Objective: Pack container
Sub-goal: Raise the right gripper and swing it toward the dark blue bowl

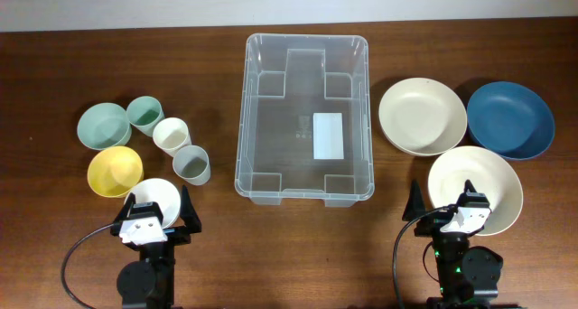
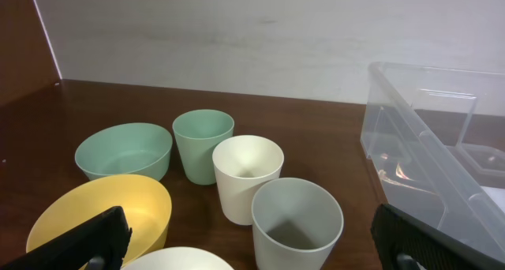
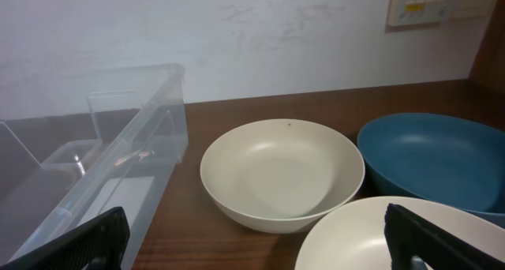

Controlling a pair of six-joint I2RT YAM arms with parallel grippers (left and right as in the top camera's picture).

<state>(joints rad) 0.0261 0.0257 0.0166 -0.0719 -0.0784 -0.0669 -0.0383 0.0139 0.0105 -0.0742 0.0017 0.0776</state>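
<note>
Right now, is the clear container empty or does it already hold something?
Empty. Overhead, the container shows only its white label on the base; the cups and bowls all stand outside it.

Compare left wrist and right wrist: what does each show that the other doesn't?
Left wrist only: green bowl, yellow bowl, green cup, cream cup, grey cup, and the rim of a white bowl at the bottom edge.
Right wrist only: far cream bowl, blue bowl, part of a near cream bowl, and a wall panel top right.
Both: the container, the table and the pale wall.
</note>
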